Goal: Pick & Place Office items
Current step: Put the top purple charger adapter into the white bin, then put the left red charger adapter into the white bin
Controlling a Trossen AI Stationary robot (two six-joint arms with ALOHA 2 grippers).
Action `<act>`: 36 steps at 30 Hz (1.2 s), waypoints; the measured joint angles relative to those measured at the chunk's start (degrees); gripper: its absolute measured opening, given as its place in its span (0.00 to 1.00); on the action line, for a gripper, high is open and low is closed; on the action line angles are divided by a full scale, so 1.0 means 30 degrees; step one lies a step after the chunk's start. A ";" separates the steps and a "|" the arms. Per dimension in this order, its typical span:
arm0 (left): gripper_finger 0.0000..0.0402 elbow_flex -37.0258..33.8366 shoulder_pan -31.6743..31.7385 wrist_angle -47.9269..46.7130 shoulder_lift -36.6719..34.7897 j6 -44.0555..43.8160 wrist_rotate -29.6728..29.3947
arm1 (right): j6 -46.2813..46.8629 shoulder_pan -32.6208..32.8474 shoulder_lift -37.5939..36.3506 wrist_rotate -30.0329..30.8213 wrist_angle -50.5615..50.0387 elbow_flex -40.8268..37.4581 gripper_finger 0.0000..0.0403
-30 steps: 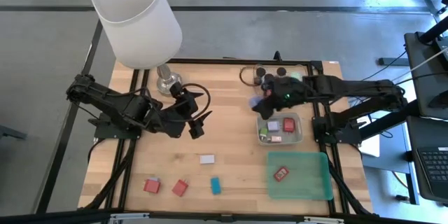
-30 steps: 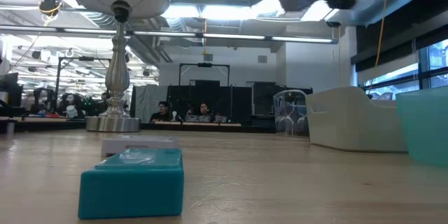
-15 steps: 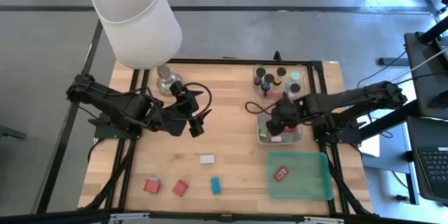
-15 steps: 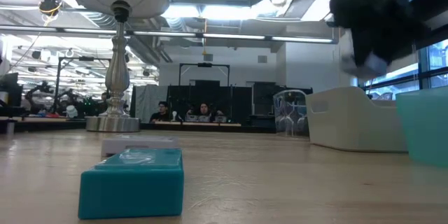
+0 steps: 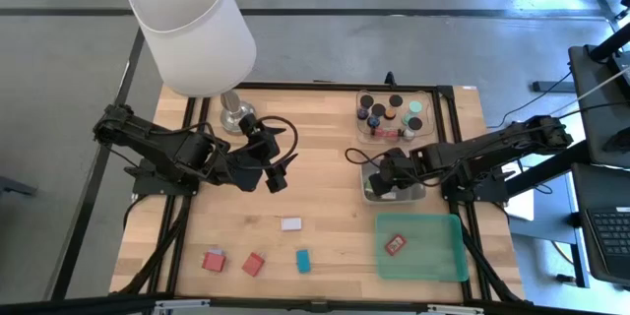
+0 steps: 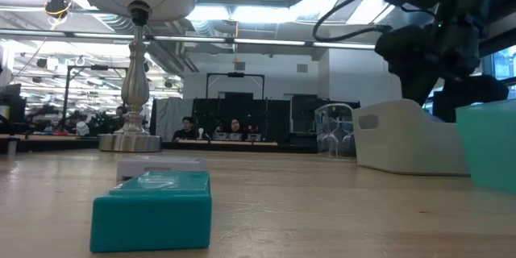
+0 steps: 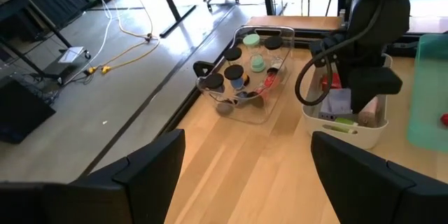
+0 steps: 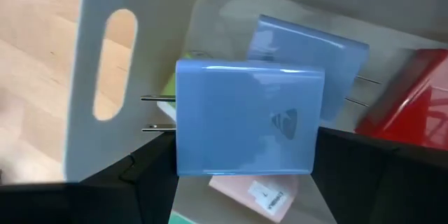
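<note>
High view, left to right: the left gripper (image 5: pixel 279 170) hangs above bare wood at about ten o'clock from the table's centre, fingers spread and holding nothing. Along the six o'clock edge lie two red blocks (image 5: pixel 214 260), a white block (image 5: pixel 290 223) and a teal block (image 5: pixel 303 261). The right gripper (image 5: pixel 386 179) reaches into the grey tray (image 5: pixel 421 193) at three o'clock, its fingers clenched on a lavender block (image 8: pixel 246 120) with two metal prongs and a small embossed logo, too faint to read. Under it sit another lavender piece, a red block (image 8: pixel 409 108) and a pink block (image 8: pixel 255 190) bearing tiny unreadable print. The clear tray (image 5: pixel 366 130) at one o'clock holds coloured cylinders (image 5: pixel 375 114) with mostly black caps. A red block (image 5: pixel 396 244) rests in the green tray (image 5: pixel 443 251).
</note>
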 joint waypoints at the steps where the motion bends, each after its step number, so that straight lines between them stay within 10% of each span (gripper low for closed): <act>1: 0.77 0.0000 0.0000 0.0000 0.0000 -0.0102 0.0000 | 0.0003 0.0000 0.0000 0.0007 0.0044 -0.0086 0.66; 26: 0.77 0.0000 0.0000 -0.0006 0.0000 -0.0909 0.0232 | -0.0328 -0.0030 -0.0007 0.0845 0.0026 -0.0274 0.89; 36: 0.77 0.0000 -0.0040 -0.6078 0.0007 -0.7856 0.9640 | -0.4348 -0.0036 -0.0010 0.1094 -0.0535 0.2297 0.90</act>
